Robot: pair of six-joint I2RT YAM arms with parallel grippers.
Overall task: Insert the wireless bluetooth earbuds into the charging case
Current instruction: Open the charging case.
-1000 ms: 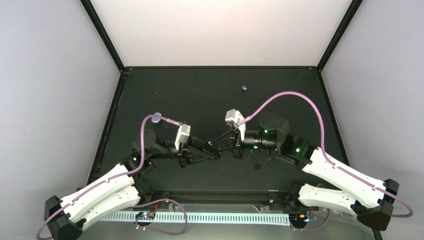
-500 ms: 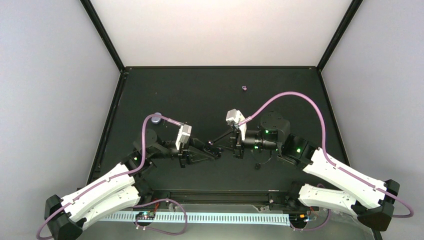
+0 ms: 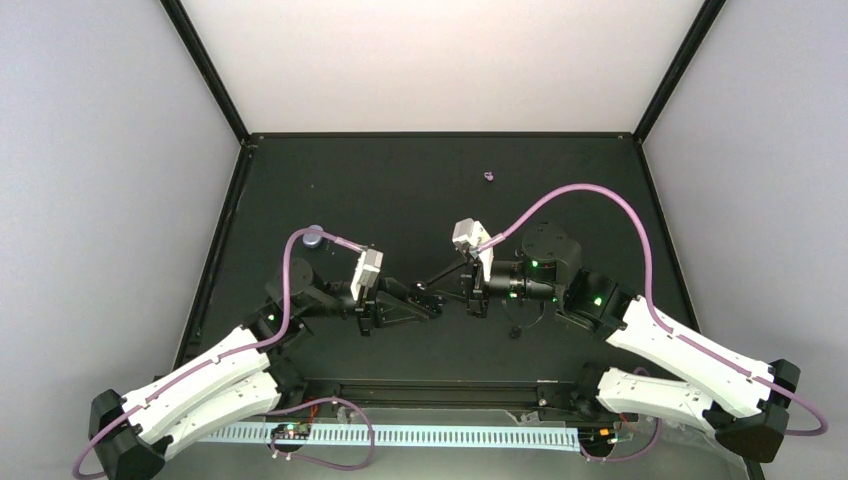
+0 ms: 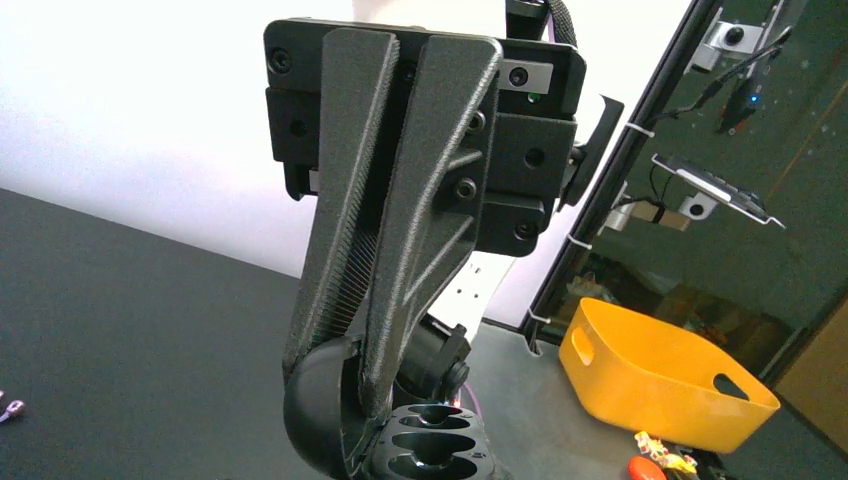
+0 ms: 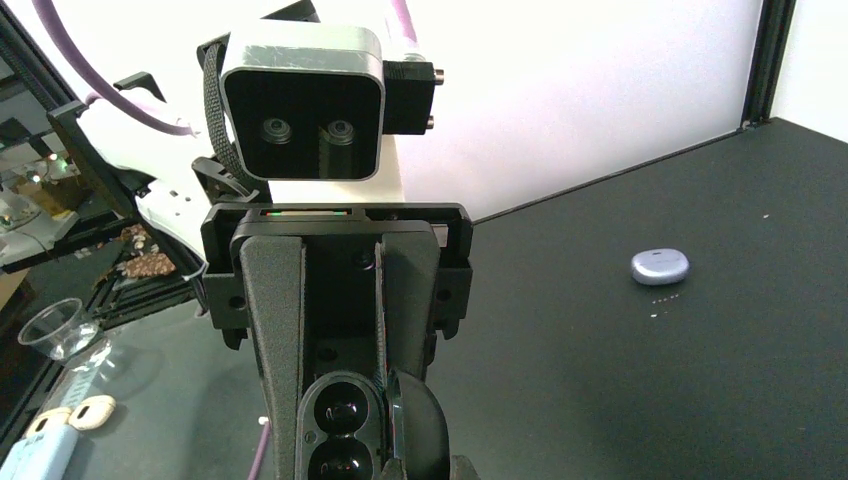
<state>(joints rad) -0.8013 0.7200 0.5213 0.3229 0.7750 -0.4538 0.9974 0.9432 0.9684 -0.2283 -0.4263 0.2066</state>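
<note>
Nearest me, the left arm (image 3: 200, 385) and the right arm (image 3: 680, 350) rise from the near edge of the table (image 3: 400, 190) and lean in toward each other. The left gripper (image 3: 428, 298) and the right gripper (image 3: 430, 286) meet tip to tip near the middle of the table. My left wrist camera looks straight at the right gripper, whose two fingers (image 4: 350, 230) stand a little apart, tips angled down toward the lens. My right wrist camera looks back at the left gripper, whose fingers (image 5: 275, 340) stand well apart with a wide gap between them. Dark rounded shapes (image 5: 340, 430) crowd the bottom edge of both wrist views where the tips come together. I cannot tell what they are, or whether anything is pinched there. Farther out, beyond the left arm's elbow and just beside its purple cable (image 3: 286, 285), the case (image 5: 660, 266) lies on the table with its lid down, well apart from both grippers. Farther back again, right of centre, one earbud (image 3: 488, 177) lies alone on the dark surface, well apart from the case and from the arms. Past the table's right edge, behind the black frame post, the left wrist view shows a yellow basket (image 4: 660, 375). Past the left edge, the right wrist view shows a clear plastic cup (image 5: 50, 330).
</note>
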